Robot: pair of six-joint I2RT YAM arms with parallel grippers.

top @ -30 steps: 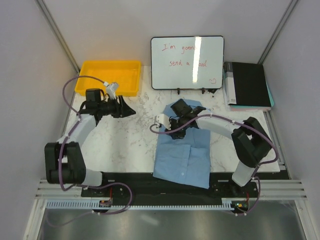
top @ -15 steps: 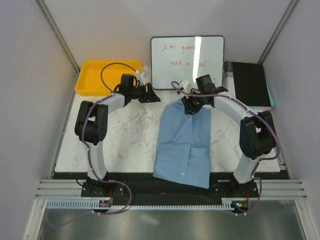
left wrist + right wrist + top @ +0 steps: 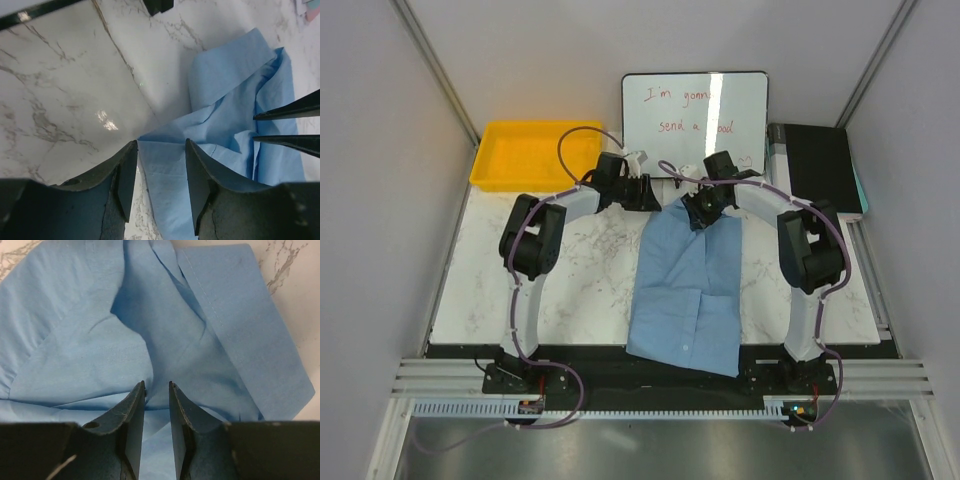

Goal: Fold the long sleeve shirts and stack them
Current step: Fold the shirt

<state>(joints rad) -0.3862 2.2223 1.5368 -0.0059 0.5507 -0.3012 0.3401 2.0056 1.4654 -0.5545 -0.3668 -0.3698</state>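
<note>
Flattening the shirt (image 3: pixel 688 285) for folding: my left gripper (image 3: pixel 161 145) straddles its corner half-open, empty; my right gripper (image 3: pixel 157 386) sits nearly closed, grip indeterminable.

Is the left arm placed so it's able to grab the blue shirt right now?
Likely yes: the left gripper hangs open right over the shirt's far left corner, cloth showing between its fingers, with nothing in between.
</note>
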